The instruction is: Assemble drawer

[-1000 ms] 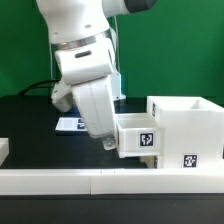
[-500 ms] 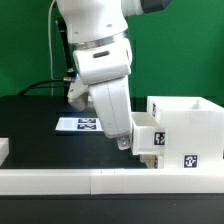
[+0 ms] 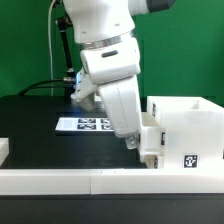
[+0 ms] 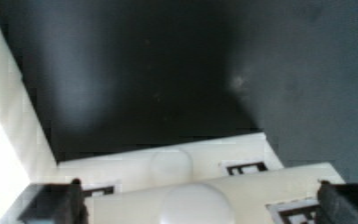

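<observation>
The white drawer casing (image 3: pixel 186 128) stands at the exterior view's right, with a tag on its lower front. A white tray (image 3: pixel 151 140) with a tag sits most of the way inside the casing's side opening, and only its end sticks out. My gripper (image 3: pixel 131 142) points down with its fingertips against that outer end. In the wrist view the two dark fingers (image 4: pixel 59 201) stand wide apart, so the gripper (image 4: pixel 194 205) is open. The tray's white front (image 4: pixel 176 178) with its tags lies between them, blurred.
The marker board (image 3: pixel 86 125) lies on the black table behind the arm. The low white border rail (image 3: pixel 90 181) runs along the front and shows in the wrist view (image 4: pixel 7 110). A white part (image 3: pixel 3 148) is cut off at the exterior view's left edge.
My gripper has moved toward the exterior view's right, and the tray has slid further into the casing with it. Much less of the tray sticks out now.
</observation>
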`<act>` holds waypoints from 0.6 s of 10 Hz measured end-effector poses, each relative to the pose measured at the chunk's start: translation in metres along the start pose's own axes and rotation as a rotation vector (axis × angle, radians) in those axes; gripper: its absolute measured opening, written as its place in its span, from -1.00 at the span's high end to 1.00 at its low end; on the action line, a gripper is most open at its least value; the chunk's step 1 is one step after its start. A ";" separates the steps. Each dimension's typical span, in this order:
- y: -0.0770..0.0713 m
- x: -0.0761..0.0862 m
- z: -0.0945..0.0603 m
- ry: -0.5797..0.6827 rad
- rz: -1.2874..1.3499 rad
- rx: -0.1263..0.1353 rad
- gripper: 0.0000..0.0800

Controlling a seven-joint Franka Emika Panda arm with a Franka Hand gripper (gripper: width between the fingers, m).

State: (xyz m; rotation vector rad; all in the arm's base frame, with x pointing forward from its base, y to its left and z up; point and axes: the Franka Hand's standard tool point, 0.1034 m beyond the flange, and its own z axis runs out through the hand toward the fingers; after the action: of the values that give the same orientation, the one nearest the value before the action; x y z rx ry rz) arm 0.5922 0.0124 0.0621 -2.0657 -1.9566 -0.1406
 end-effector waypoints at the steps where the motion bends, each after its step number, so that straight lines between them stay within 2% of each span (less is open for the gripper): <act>1: 0.000 0.001 0.000 -0.006 0.002 0.000 -0.62; 6: 0.000 0.000 0.001 -0.046 0.015 -0.011 -0.62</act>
State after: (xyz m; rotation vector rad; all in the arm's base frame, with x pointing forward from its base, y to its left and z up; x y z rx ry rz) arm 0.5917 0.0129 0.0616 -2.1074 -1.9707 -0.1019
